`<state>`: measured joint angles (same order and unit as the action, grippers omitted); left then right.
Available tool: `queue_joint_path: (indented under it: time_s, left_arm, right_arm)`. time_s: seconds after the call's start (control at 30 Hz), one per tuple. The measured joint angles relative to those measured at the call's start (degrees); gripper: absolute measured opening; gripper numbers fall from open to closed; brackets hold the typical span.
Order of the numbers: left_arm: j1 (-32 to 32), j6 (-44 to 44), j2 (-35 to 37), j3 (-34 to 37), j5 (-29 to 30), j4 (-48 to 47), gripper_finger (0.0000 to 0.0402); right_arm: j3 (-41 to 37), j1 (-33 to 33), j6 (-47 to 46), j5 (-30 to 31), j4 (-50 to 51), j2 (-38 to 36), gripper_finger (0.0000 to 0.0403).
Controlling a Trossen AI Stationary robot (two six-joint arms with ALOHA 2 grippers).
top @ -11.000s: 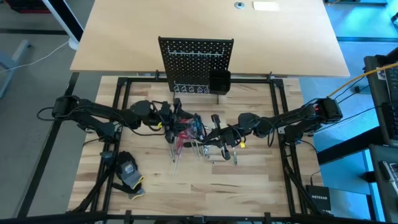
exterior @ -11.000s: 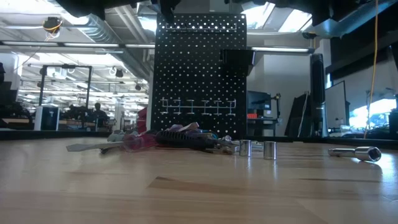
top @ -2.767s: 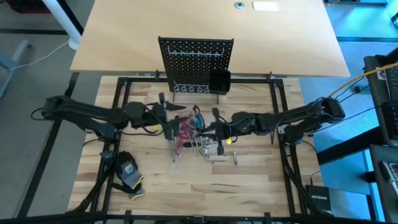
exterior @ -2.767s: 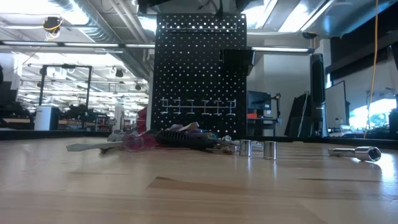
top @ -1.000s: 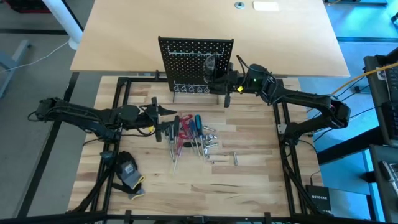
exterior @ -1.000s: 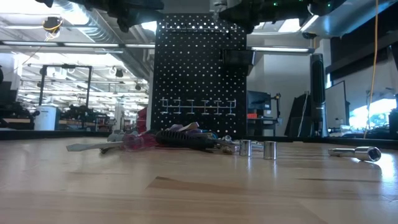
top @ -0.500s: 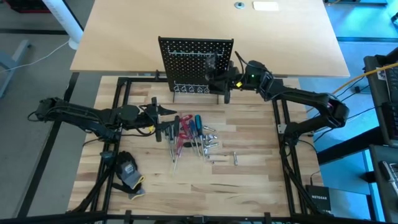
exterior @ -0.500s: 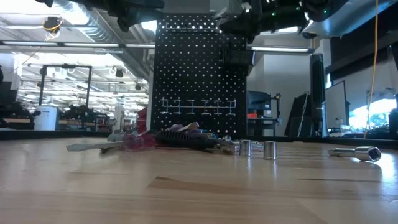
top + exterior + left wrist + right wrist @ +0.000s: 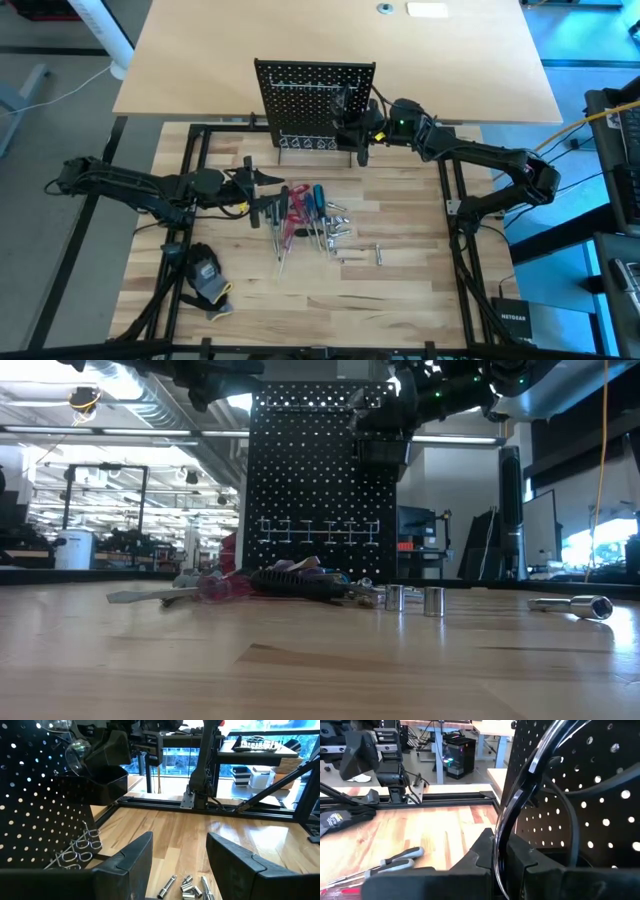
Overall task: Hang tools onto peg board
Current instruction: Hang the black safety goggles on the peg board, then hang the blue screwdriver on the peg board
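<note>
Well in front of the peg board (image 9: 315, 100), a black-and-yellow glove (image 9: 205, 275) lies near the bench's (image 9: 400, 300) front-left corner, just inside the black frame rail (image 9: 462, 270) that rings the wood. We see wide bare planks in front of the peg board on the glove's far side and along the front edge.

Closer to the peg board, the tools (image 9: 305, 215) lie in a loose heap: red, blue and dark-handled screwdrivers, with silver bits (image 9: 410, 598) trailing off one side. A bare strip of wood separates the heap from the peg board's foot.

The left gripper (image 9: 262, 178) hovers at the heap's left edge, short of the peg board, released, its fingers (image 9: 130, 865) spread with nothing between them.

The peg board stands upright at the bench's rear edge, its wire hooks (image 9: 80, 850) bare. The right gripper (image 9: 350, 125) is up against the peg board's face at the small black bin (image 9: 380, 455), clenched on a clear curved piece (image 9: 520, 795).

Some eleven seconds ago both grippers hung over the heap. Over the last second the right gripper has edged in from the peg board's right side towards the bin, while the left arm and the heap have not moved.
</note>
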<state>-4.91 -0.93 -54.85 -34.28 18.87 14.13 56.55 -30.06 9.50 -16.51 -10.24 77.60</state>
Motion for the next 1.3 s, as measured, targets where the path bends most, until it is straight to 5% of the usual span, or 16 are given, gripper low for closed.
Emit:
queue_joint_path:
  time_s: [0.53,1.0,1.3]
  left_arm:
    - [0.0,-0.2,0.0,0.0,0.0,0.0,0.0175]
    - [0.0,-0.2,0.0,0.0,0.0,0.1,0.0175]
    - [0.0,-0.2,0.0,0.0,0.0,0.1,0.0175]
  right_arm:
    - [0.0,0.0,0.2,1.1,2.3,-0.3,0.0024]
    - [-0.1,0.0,-3.4,3.6,3.6,-0.5,0.0136]
    - [-0.1,0.1,-1.8,4.9,11.4,-7.4,0.0183]
